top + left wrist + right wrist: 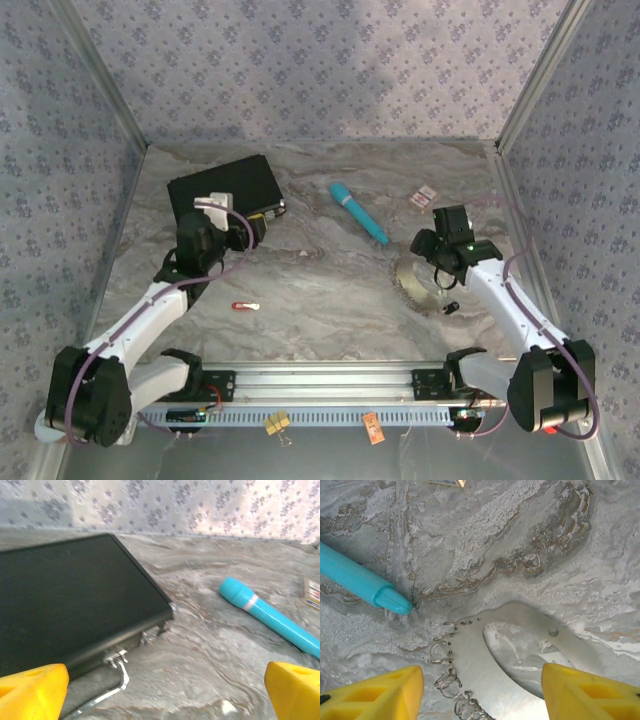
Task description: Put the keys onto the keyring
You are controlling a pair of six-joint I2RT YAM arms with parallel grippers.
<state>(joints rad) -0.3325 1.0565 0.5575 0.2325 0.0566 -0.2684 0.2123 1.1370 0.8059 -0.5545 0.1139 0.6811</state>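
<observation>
The keyring (pixel 470 655) is a flat silvery metal loop lying on the marble table, with several small wire rings along its left rim. My right gripper (pixel 482 692) hangs just over it, yellow fingers apart, one on each side of the loop's near part. From above, the keyring (pixel 413 285) lies under the right gripper (pixel 428 255). A small dark piece (pixel 452 307) beside it and a small red piece (pixel 245 305) at mid-table may be keys; I cannot tell. My left gripper (pixel 165 695) stands open and empty by a black case (pixel 70 595).
A teal pen-like stick (pixel 358 212) lies at centre back, its tip close to the keyring's rings (pixel 442 652). Small cards (pixel 424 196) lie at the back right. The black case (pixel 225 195) sits at back left. A yellow clip (pixel 277 423) and orange tag (pixel 373 427) hang at the front rail.
</observation>
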